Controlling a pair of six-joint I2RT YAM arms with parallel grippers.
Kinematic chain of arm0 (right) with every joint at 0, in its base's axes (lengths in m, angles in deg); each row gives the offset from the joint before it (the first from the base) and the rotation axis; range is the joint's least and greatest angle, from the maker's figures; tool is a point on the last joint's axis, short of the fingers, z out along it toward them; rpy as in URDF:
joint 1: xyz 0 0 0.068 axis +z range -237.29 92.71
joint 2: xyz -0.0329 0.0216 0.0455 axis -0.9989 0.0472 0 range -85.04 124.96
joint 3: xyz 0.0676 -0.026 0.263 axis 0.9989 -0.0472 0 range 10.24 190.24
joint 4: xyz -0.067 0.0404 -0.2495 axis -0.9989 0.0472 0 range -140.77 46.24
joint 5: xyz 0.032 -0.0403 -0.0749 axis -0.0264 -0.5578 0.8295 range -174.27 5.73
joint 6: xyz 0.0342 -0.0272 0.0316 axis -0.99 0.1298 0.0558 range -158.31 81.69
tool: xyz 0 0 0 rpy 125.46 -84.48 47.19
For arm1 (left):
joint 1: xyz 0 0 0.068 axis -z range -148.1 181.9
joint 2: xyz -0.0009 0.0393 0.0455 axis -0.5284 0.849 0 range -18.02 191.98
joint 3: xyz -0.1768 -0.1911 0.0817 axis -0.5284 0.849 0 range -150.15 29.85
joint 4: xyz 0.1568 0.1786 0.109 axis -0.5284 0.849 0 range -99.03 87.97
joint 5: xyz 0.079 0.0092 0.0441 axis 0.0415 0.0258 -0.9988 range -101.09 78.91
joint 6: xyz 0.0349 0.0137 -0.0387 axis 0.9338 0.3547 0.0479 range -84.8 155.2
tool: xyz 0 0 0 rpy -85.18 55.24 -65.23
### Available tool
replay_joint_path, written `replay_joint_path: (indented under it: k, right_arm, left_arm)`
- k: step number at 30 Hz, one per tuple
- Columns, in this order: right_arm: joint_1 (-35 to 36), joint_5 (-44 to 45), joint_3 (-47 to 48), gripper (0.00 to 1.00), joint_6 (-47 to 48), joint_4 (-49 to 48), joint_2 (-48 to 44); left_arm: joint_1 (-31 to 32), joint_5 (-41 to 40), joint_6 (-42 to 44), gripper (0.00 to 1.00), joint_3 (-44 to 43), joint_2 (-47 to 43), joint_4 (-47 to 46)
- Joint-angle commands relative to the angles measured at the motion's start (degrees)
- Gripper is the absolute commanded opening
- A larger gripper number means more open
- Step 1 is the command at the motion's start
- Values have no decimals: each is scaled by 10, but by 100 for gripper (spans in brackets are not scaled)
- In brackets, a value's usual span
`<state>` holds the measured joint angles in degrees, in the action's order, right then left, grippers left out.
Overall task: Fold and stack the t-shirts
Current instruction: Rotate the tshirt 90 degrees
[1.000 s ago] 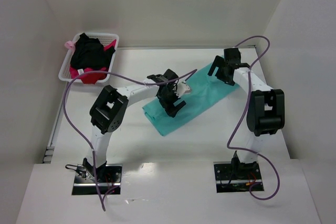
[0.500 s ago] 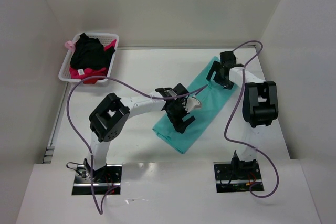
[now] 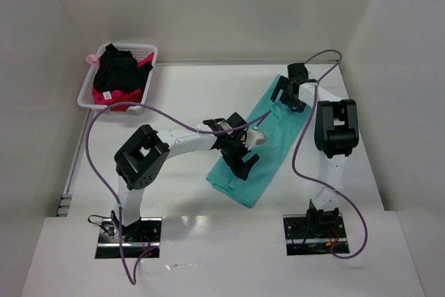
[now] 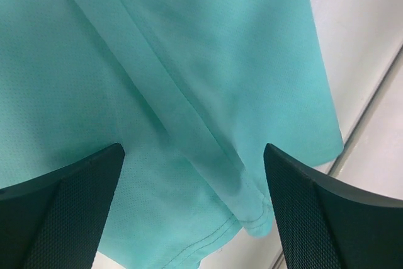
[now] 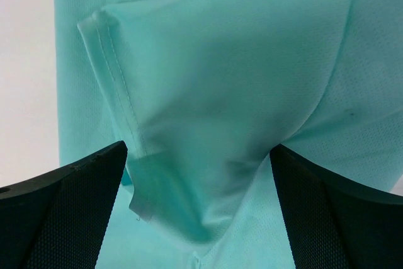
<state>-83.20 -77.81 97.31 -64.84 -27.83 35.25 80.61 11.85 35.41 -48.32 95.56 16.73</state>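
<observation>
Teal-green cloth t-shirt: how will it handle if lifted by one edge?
Likely floppy: the teal-green cloth t-shirt lies flat in soft folds, so it should drape. Probably light; thin knit fabric. Layers may slide apart, since the folded sleeve lies loose.

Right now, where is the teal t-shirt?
In the top view the teal t-shirt lies as a long diagonal strip on the table, right of centre, with the left gripper over its near end and the right gripper over its far end.

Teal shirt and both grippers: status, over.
Left gripper open over teal shirt; right gripper open over its far end. Shirt lies as a long folded strip, ungripped. Black shirt and pink shirt in basket; nothing blocking.
</observation>
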Motion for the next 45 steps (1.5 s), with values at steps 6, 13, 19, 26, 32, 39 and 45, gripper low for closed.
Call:
replay_joint_path:
  k: [6,13,19,26,32,39,45]
  right_arm:
    - [40,-43,95,100,1,-40,68]
    - [92,-63,202,100,1,-33,136]
    - [127,-80,271,100,1,-22,172]
    - [138,-88,339,100,1,3,206]
    - [138,-38,334,100,20,17,192]
    - [138,-26,320,100,20,11,184]
    - [138,1,295,100,25,11,179]
  left_arm:
    - [23,47,-23,100,48,21,24]
    - [23,47,-23,100,53,20,7]
    - [23,53,-28,100,53,20,-15]
    - [23,48,-35,100,65,20,-26]
    - [23,35,-35,100,73,14,-26]
    - [23,13,-41,100,115,-5,-14]
    - [23,-15,-58,100,136,-15,-9]
